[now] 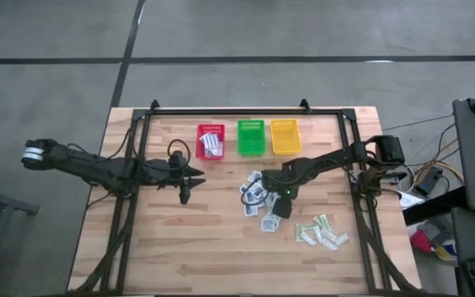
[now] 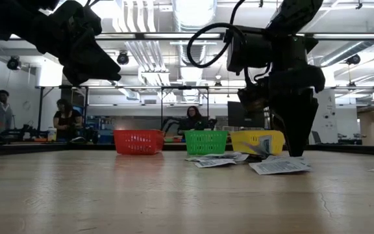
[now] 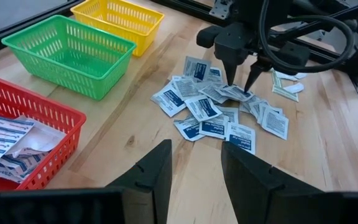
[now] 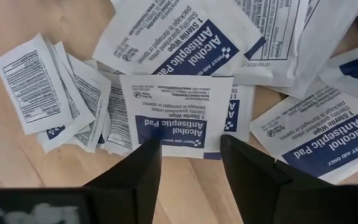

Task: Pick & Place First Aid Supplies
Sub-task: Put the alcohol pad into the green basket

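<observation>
Right wrist view: right tool (image 4: 190, 163) parted, empty, over alcohol pad packet (image 4: 176, 118).

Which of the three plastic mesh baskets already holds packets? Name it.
The red plastic mesh basket, leftmost in the row: white-and-blue packets lie inside, while the green and yellow baskets show none.

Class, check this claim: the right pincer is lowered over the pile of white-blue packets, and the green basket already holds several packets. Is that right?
Not quite. The right pincer is indeed lowered over the pile of white-blue packets, but the green basket is empty. The packets already sorted lie in the red basket, as the left wrist view shows.
</observation>
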Controlling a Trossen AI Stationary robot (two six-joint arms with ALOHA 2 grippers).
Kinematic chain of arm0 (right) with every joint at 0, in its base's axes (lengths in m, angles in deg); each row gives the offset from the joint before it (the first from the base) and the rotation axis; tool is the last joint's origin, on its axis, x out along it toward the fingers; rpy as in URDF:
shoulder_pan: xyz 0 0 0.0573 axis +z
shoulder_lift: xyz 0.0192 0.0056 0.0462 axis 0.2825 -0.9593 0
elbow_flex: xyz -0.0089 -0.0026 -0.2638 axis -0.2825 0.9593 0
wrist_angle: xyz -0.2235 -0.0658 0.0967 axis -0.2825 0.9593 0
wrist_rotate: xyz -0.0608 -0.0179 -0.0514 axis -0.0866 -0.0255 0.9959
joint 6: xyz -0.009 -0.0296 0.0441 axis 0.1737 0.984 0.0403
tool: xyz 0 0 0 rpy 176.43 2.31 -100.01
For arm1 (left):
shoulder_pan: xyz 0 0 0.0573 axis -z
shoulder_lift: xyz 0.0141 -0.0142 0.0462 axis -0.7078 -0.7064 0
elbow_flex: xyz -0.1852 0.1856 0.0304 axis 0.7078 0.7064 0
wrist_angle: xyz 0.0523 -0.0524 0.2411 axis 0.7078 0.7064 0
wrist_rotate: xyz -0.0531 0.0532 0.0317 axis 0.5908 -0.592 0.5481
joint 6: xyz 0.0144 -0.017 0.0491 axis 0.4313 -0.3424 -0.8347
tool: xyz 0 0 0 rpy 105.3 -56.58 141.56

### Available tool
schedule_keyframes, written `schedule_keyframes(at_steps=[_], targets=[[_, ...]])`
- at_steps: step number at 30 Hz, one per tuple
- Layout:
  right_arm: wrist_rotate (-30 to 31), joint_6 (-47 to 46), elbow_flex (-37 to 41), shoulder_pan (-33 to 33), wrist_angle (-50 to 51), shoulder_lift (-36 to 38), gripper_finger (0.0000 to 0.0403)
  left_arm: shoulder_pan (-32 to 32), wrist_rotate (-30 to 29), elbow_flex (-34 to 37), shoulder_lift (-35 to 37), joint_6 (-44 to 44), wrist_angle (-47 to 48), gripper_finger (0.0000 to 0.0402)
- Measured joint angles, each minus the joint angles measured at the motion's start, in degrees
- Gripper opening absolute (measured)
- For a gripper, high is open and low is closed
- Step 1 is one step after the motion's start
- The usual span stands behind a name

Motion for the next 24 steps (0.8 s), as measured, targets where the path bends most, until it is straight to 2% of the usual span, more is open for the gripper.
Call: schedule_keyframes(at_steps=[14, 18, 24], targets=[[0.7, 0.1, 0.2, 0.0, 0.2, -0.1, 0.0074, 0.0, 0.0, 0.0, 0.0, 0.0, 0.0, 0.0133], [0.7, 1.3, 0.2, 0.0, 0.5, 0.3, 0.0078, 0.0, 0.0, 0.0, 0.0, 0.0, 0.0, 0.0133], [0.0, 1.2, 0.5, -0.2, 0.8, 2.8, 0.0122, 0.0, 0.0, 0.0, 0.0, -0.1, 0.1, 0.0133]])
